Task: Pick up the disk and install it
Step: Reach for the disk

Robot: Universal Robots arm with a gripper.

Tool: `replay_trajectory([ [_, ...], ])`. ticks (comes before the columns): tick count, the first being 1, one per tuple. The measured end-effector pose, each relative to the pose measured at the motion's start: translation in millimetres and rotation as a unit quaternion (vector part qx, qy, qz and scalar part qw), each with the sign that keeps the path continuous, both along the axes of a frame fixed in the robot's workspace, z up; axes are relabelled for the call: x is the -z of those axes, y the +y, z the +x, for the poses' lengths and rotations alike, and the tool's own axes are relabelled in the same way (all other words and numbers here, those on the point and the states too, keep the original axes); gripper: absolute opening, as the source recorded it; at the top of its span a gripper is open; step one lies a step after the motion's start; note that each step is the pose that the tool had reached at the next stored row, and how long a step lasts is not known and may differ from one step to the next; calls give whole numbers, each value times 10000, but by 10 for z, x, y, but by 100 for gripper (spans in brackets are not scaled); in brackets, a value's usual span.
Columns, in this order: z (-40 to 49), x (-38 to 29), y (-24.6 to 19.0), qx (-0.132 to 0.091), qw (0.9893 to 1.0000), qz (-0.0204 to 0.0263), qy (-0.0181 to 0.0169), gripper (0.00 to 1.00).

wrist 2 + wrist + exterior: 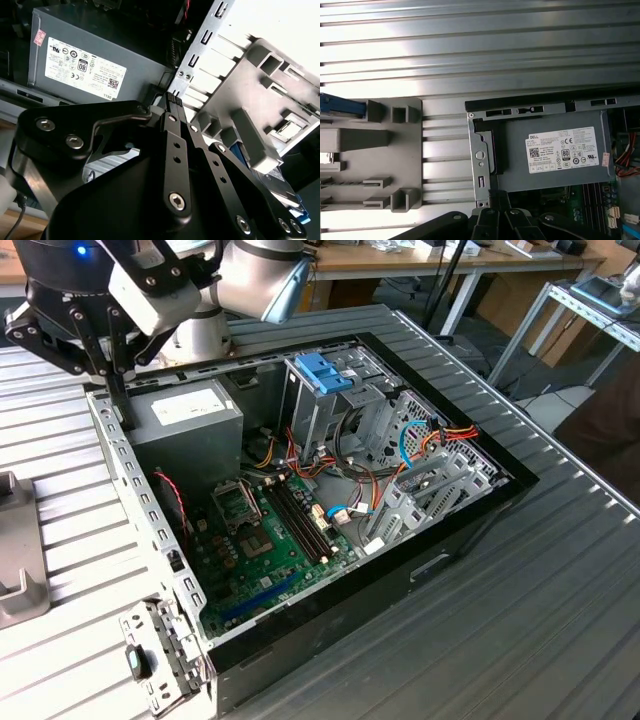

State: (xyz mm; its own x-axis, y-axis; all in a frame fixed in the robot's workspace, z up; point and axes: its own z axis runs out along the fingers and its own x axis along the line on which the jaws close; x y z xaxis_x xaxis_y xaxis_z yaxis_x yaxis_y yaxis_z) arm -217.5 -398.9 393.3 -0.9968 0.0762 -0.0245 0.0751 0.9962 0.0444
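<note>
**Evidently empty-handed: gripper closed over the case corner, disk in its holder**

The gripper (172,98) hangs with its jaws pressed together on nothing. Its tips are just above a rear corner of the open computer case (460,535), beside the power supply (555,150). The disk (341,106) is not in the case. It sits in a grey slotted holder (375,150) on the ribbed table (540,640), just beside the case wall and toward the table's edge at the exterior view's left.

By its look the disk should be rigid and dense, with a smooth metal body that could slip. The light-blue plastic frame likely offers the safer hold, taken across its two long side rails rather than on the flat faces. It is probably sensitive to knocks, so it wants gentle handling.

Little of the disk is visible. In the first wrist view a blue strip of it runs off the picture's edge, and in the second wrist view the gripper's linkage covers much of it. I cannot tell how it is oriented in the holder. Around the drive cage (318,415), topped by a blue-handled carrier (325,370), cables (375,480) make any free bay hard to make out.
</note>
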Motion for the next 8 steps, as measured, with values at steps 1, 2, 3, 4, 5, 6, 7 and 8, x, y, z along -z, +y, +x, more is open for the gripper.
replay_trajectory([
  [1,-9,0,0,0,10000,0,0,10],
  [2,-21,0,0,0,10000,0,0,10],
  [3,-29,0,0,0,10000,0,0,10],
  [4,-35,0,0,0,10000,0,0,10],
  [5,-43,0,0,0,10000,0,0,10],
  [6,-48,0,0,0,10000,0,0,10],
  [7,-57,0,0,0,10000,0,0,10],
  [8,-61,0,0,0,10000,0,0,10],
])
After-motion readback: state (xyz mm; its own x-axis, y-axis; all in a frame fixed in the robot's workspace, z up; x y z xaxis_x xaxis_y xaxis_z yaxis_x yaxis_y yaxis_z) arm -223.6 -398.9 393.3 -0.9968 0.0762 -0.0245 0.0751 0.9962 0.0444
